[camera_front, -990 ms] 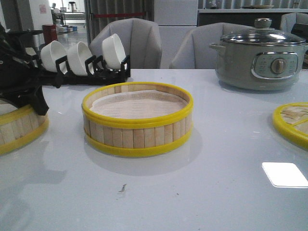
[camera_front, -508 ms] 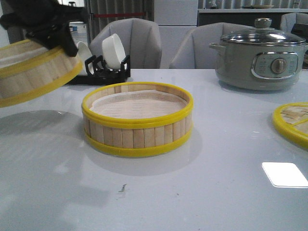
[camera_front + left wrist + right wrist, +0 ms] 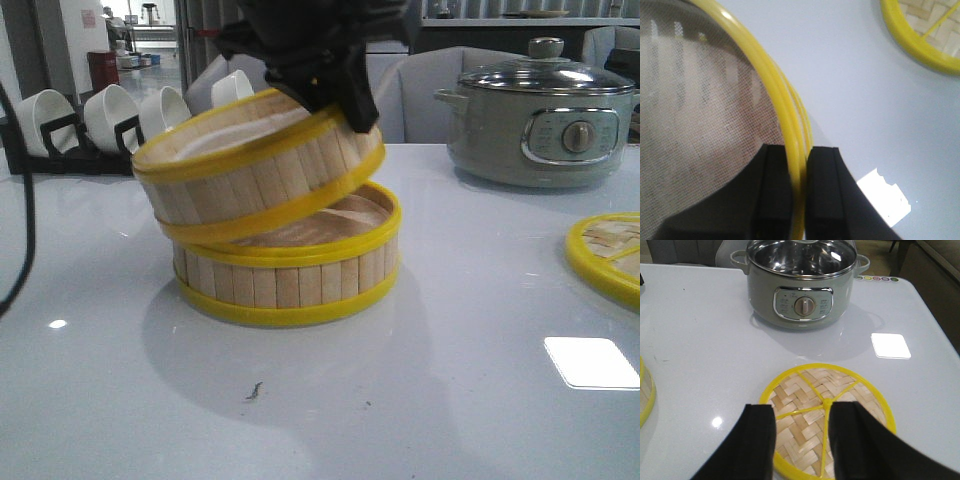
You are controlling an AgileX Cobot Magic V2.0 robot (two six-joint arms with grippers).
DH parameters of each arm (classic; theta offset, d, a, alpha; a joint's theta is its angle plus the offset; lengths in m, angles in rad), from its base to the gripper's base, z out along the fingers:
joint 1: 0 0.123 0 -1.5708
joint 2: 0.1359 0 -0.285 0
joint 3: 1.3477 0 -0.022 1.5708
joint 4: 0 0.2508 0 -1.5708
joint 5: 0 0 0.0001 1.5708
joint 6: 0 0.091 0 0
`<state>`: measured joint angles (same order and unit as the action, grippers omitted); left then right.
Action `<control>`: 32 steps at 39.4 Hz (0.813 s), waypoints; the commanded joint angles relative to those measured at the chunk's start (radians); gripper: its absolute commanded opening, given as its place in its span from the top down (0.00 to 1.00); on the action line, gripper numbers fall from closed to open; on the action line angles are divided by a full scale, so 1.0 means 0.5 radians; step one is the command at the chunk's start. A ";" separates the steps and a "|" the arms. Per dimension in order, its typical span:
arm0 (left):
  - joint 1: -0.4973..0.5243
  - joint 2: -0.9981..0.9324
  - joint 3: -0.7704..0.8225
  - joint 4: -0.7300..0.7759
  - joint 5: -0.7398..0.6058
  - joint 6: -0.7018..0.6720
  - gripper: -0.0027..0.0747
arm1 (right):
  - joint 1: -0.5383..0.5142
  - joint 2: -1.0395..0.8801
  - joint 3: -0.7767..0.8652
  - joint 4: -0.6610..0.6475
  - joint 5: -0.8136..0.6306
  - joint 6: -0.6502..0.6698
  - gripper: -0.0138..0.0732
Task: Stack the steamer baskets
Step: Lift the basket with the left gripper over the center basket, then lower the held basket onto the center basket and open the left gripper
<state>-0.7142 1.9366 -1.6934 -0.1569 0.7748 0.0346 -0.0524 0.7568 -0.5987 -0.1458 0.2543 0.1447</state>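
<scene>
Two bamboo baskets, yellow rims, white liners. Lower basket [image 3: 290,275] sits flat on the table. Upper basket [image 3: 255,170] is tilted above it, left side low, near lower rim.

**Matte black robot arms and grippers**

Left gripper [image 3: 799,200] has two flat, squared, matte black fingers. Right gripper [image 3: 802,442] has broader black fingers with rounded tips. A thin black cable [image 3: 22,235] curves beside the bulky black left arm [image 3: 300,40].

Glossy white table [image 3: 480,400] carrying a steamer basket [image 3: 290,275] at centre, cooker [image 3: 540,110] at one o'clock, woven lid [image 3: 608,255] at three, bowl rack [image 3: 60,135] at ten.
</scene>
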 commanded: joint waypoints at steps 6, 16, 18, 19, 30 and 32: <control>-0.079 -0.010 -0.113 0.050 -0.107 0.002 0.85 | 0.001 0.000 -0.082 -0.017 -0.075 -0.010 0.41; -0.084 0.029 -0.113 0.042 -0.145 0.002 0.85 | 0.001 0.000 -0.082 -0.017 0.007 -0.010 0.41; -0.087 0.029 -0.113 0.037 -0.166 0.002 0.85 | 0.001 0.000 -0.082 -0.017 0.007 -0.010 0.41; -0.089 0.033 -0.113 0.037 -0.182 0.002 0.85 | 0.001 0.000 -0.082 -0.017 0.007 -0.010 0.41; -0.094 0.064 -0.113 0.037 -0.224 0.002 0.85 | 0.001 0.000 -0.082 -0.017 0.007 -0.010 0.41; -0.094 0.069 -0.113 0.037 -0.228 0.002 0.85 | 0.001 0.000 -0.082 -0.017 0.007 -0.010 0.41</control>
<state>-0.7507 2.0182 -1.7135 -0.1267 0.7423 0.0346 -0.0524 0.7568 -0.5987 -0.1458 0.3301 0.1447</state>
